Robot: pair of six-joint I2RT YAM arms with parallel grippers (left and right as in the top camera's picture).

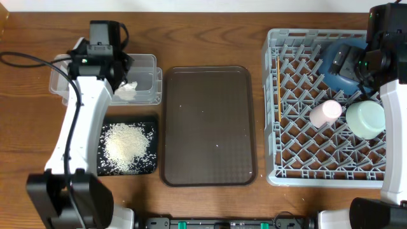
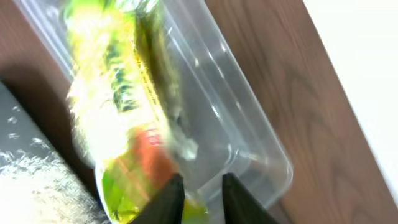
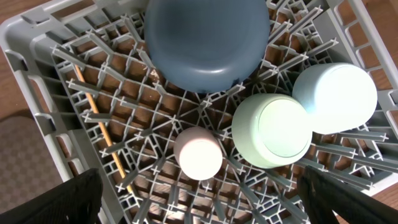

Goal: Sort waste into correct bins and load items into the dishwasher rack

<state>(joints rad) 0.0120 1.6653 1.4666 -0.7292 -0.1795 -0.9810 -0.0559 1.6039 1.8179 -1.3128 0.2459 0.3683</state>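
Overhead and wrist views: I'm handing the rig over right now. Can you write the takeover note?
Left gripper: jaws slightly apart, nothing between them, over the clear tub.
Right gripper: wide open, empty, above the rack.
Done: wrapper and tissue in the tub; rice on the black tray; blue bowl, mint bowl, light-blue bowl, pink cup and chopstick in the rack.
Left: nothing seems left to sort; lift both arms away.
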